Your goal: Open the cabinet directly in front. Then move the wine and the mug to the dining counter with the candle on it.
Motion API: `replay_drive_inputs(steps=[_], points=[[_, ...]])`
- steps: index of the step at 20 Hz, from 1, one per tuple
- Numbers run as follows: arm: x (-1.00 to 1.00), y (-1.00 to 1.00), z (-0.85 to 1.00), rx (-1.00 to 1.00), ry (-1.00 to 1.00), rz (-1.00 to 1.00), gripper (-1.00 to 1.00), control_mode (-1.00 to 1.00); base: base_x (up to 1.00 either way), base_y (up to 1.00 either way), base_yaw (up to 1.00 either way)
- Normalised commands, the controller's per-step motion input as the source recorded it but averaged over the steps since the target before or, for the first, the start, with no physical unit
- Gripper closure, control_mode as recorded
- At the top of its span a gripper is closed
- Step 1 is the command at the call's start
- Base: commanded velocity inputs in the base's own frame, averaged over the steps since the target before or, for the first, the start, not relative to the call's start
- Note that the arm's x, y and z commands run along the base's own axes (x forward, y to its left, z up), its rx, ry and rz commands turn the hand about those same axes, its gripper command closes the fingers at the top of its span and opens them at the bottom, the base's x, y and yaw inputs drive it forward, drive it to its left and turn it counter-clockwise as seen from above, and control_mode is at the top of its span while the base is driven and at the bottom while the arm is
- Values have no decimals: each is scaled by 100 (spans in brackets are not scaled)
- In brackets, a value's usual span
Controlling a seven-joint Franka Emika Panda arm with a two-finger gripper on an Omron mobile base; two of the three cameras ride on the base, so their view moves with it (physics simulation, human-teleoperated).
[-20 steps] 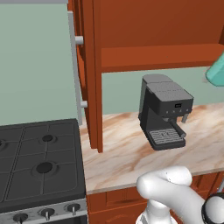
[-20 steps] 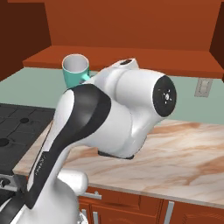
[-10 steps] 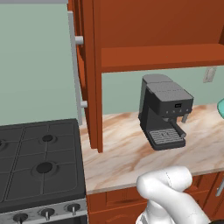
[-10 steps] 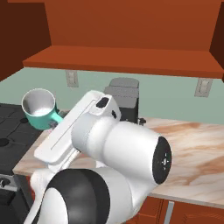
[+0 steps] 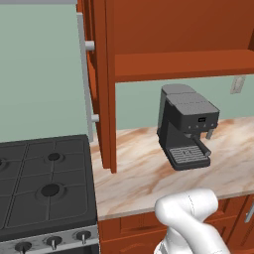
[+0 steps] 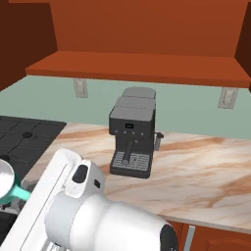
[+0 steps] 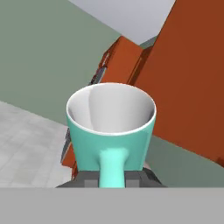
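Swinging hard left since a second ago, the arm carries the mug (image 7: 111, 131) from up by the cabinet (image 5: 173, 44) shelf down past the left edge of the right base view, low beside the cooktop (image 5: 44, 183). Pincer (image 7: 112, 178) is clamped tight on its handle. Coffee machine (image 6: 131, 131) sits on the bench (image 6: 206, 166).
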Motion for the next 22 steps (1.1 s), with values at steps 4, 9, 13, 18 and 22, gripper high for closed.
replay_drive_inputs(steps=[4,9,13,18,22], points=[[-72,28,-39,-1,-3,16,100,-100,0,0,0],[-10,4,-8,0,0,1,100,-100,0,0,0],[2,0,0,0,0,0,100,-100,0,0,0],[17,0,0,0,0,0,100,-100,0,0,0],[6,0,0,0,0,0,100,100,14,0,0]])
